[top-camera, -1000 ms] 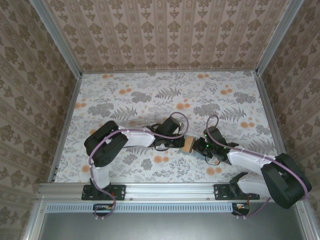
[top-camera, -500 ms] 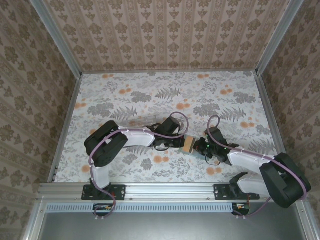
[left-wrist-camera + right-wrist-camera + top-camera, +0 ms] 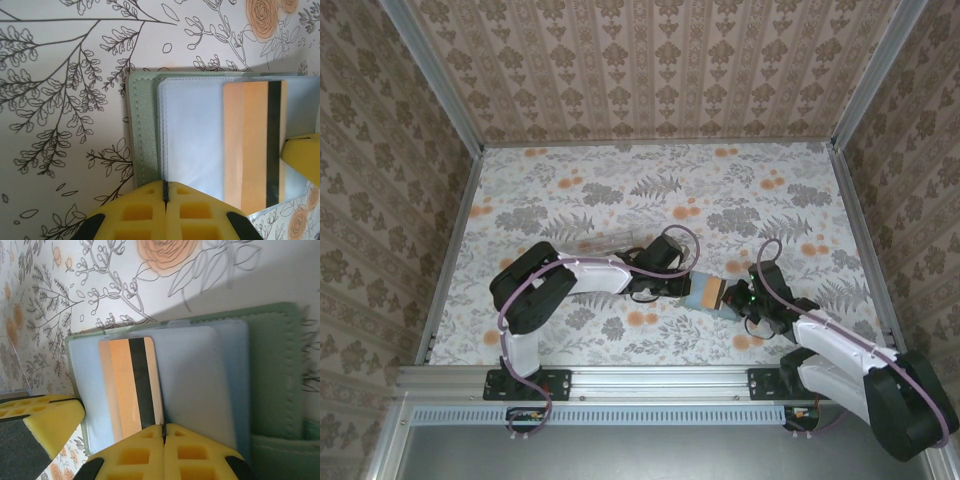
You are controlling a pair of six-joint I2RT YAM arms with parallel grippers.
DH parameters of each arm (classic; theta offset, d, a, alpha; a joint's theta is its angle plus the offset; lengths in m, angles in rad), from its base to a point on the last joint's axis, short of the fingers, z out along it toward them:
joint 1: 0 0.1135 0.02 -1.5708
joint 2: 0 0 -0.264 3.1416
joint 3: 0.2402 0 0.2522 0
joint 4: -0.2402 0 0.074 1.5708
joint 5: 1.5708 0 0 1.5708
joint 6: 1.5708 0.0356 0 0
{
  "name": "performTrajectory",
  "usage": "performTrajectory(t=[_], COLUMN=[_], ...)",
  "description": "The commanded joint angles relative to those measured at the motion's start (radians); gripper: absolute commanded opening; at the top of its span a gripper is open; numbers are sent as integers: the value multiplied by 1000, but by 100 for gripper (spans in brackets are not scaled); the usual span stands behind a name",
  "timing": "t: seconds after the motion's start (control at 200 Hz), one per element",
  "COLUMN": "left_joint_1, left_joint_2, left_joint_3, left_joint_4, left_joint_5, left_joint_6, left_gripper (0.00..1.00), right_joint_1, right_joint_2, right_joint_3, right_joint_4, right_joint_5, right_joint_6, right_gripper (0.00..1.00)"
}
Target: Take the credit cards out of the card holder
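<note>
The card holder [image 3: 141, 135] lies open on the table, grey-green outside and blue-grey inside [image 3: 200, 385]. A tan-orange credit card [image 3: 252, 145] with a dark stripe sticks partway out of one of its pockets. My left gripper [image 3: 165, 186] is shut on the holder's inner leaf at its left edge. My right gripper [image 3: 164, 429] is shut on the edge of the credit card [image 3: 131, 385]. In the top view the two grippers, left [image 3: 680, 287] and right [image 3: 730, 298], face each other across the holder [image 3: 705, 293]. No black card is in sight.
A clear plastic case [image 3: 610, 243] lies just behind the left arm, and its corner [image 3: 9, 365] shows at the left edge of the right wrist view. The floral table [image 3: 650, 190] is walled on three sides.
The right gripper has closed on the card and drawn back to the right. The card has slid further out, and more of the blue-grey inside shows. The left arm has held still.
</note>
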Motion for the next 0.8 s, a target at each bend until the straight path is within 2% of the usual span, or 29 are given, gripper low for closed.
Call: performTrajectory(t=[0.0, 0.3, 0.585, 0.635, 0.72, 0.79], left_joint_1=[-2, -1, -1, 0, 2, 9], left_joint_2=[30, 6, -123, -174, -272, -363], left_joint_3=[7, 29, 57, 56, 50, 30], left_joint_4=[-78, -87, -103, -115, -156, -190], left_joint_5=[-24, -15, -33, -52, -112, -177], left_joint_6=[-2, 16, 47, 56, 74, 82], left_gripper=[0, 0, 7, 14, 39, 52], right_joint_1=[-16, -24, -24, -24, -23, -18], right_joint_2=[-90, -401, -389, -372, -335, -287], right_joint_3=[-22, 35, 194, 230, 289, 344], right_joint_4=[-166, -430, -509, -520, -515, -508], right_joint_5=[55, 83, 49, 44, 15, -14], right_joint_6=[-13, -41, -180, -218, -293, -355], right_gripper=[0, 0, 0, 0, 0, 0])
